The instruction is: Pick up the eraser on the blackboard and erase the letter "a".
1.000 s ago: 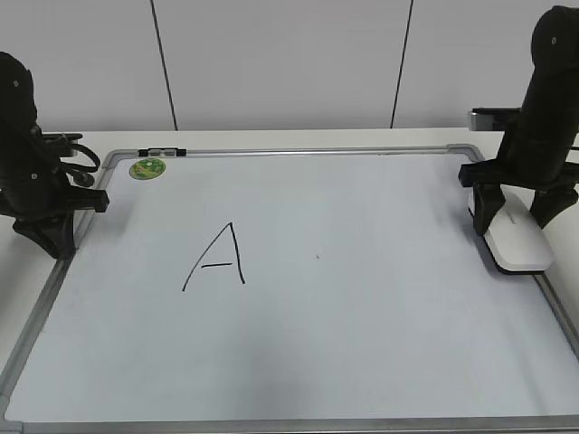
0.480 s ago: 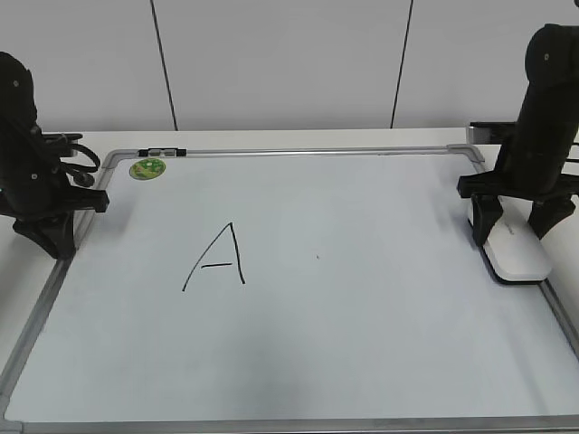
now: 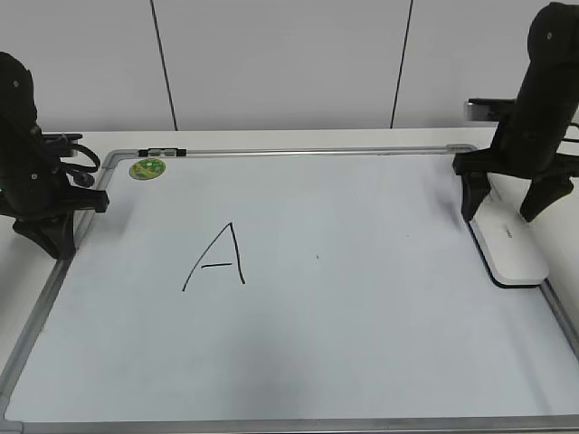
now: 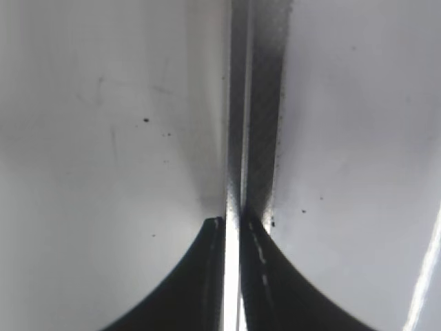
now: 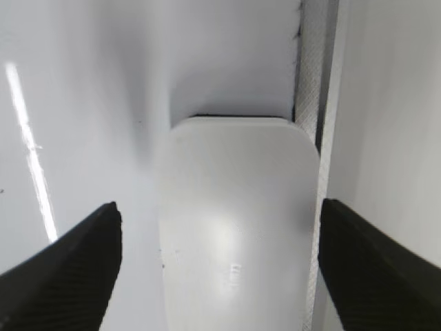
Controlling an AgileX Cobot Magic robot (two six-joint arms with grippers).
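Note:
The white eraser [image 3: 514,251] lies flat on the blackboard [image 3: 362,344] against its right frame. In the right wrist view the eraser [image 5: 238,227] sits between my fingers. My right gripper [image 3: 500,215] is open and hovers over the eraser's far end without touching it; its fingers [image 5: 219,207] stand wide on either side. My left gripper [image 3: 54,244] is shut and empty over the board's left frame [image 4: 258,103], fingertips [image 4: 233,221] nearly together. No small letter "a" shows on the board; only a tiny dark speck [image 3: 317,257] lies right of the capital "A" [image 3: 217,260].
A round green sticker [image 3: 147,168] sits at the board's far left corner. A small dark clip or pen [image 3: 163,151] lies on the top frame. The board's grey frame [image 5: 313,69] runs right beside the eraser. A wall stands behind the table.
My right gripper has moved slightly toward the board's far edge, still over the eraser. The eraser stays on the board by the right frame. The left arm has not moved.

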